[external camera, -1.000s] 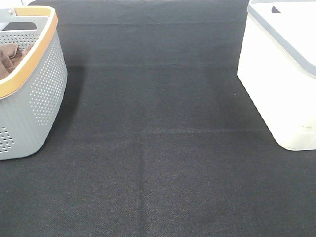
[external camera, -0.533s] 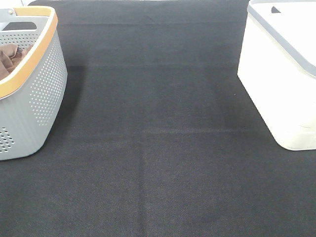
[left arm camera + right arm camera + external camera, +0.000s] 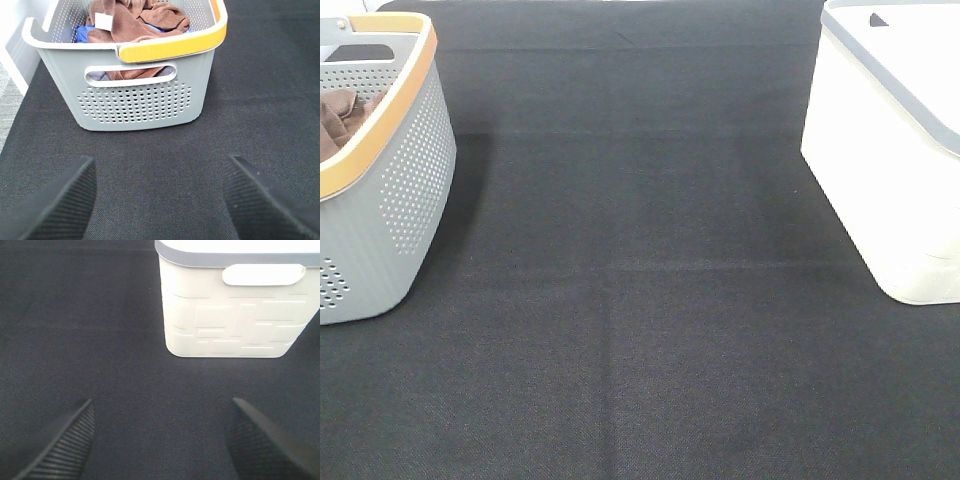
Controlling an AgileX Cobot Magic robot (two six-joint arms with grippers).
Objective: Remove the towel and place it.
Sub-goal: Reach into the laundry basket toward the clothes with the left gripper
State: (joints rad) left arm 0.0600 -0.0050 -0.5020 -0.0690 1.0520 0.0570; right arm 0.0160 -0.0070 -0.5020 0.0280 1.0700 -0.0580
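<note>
The reddish-brown towel [image 3: 137, 22] with a small white tag [image 3: 104, 21] lies crumpled in the grey perforated basket [image 3: 140, 100] with an orange rim; blue cloth [image 3: 82, 35] shows under it. In the exterior high view the basket [image 3: 405, 190] stands at the far left with brown cloth [image 3: 342, 115] inside. My left gripper [image 3: 159, 200] is open and empty, high over the black mat a short way in front of the basket. My right gripper [image 3: 160, 440] is open and empty, facing the white bin [image 3: 232, 305]. Neither gripper shows in the exterior high view.
The white bin with a grey rim [image 3: 890, 140] stands at the right edge of the black mat [image 3: 640, 300]. A pale floor strip [image 3: 10, 105] lies beyond the mat beside the basket.
</note>
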